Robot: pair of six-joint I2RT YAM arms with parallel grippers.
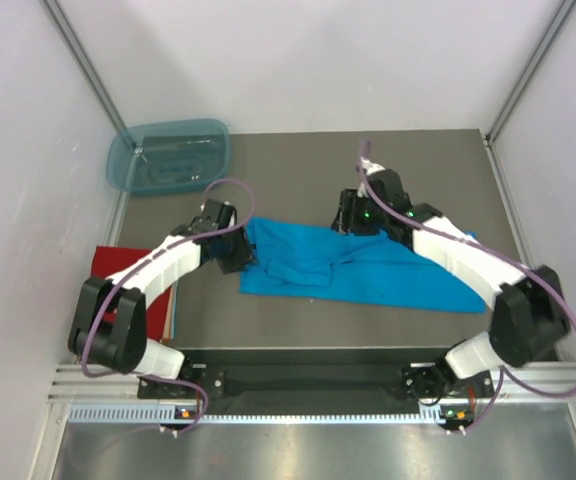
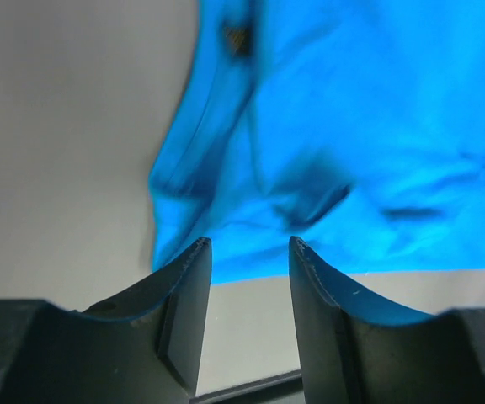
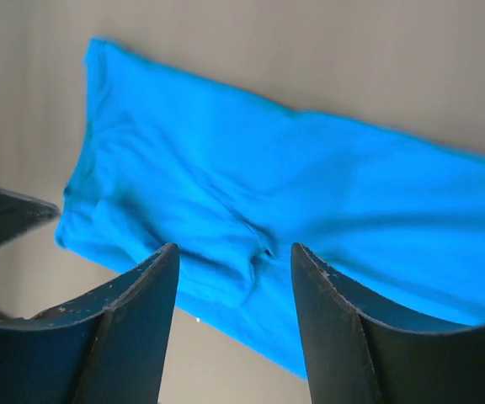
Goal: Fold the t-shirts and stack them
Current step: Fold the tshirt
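The bright turquoise-blue short-sleeved t-shirt (image 1: 338, 265) lies rumpled in the middle of the grey surface (image 1: 298, 170). Its long axis runs left to right, sagging toward the near edge at the right end. The left fingers (image 1: 236, 250) are spread with nothing between them, and the shirt's left end sits just ahead of their tips. The right fingers (image 1: 353, 222) are also parted and empty, hovering at the shirt's far edge near its middle. So each arm has cloth close by, the left at an end and the right along the long side. The plain red folded t-shirt (image 1: 118, 262) sits at the near left, partly under the left arm. The translucent blue-green plastic tub (image 1: 168, 157) is at the far left, with no cloth showing inside.
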